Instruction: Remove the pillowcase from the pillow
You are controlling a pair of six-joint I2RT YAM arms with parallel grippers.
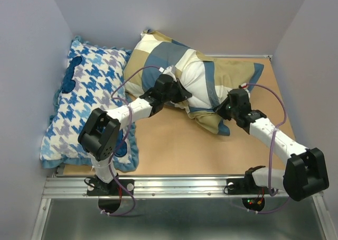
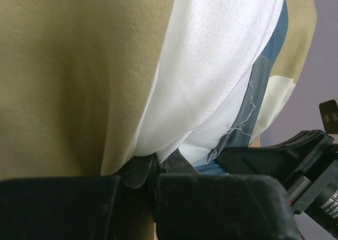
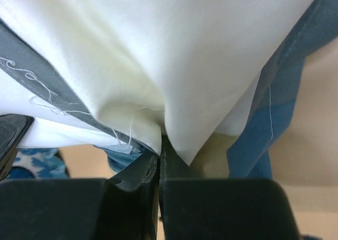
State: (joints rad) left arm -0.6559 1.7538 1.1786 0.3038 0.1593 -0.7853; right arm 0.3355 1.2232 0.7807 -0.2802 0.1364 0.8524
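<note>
Along the front of the pillow [image 1: 194, 79], left gripper [image 1: 182, 94] jaws pinch it, and right gripper [image 1: 222, 109] jaws pinch the soft, floppy pillowcase [image 1: 211, 121] edge, which looks good for pulling.

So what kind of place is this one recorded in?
Probably a lab robot test cell, not a home. Plain pale walls box in a brown tabletop. A metal rail at its near edge carries the left arm and right arm.
</note>
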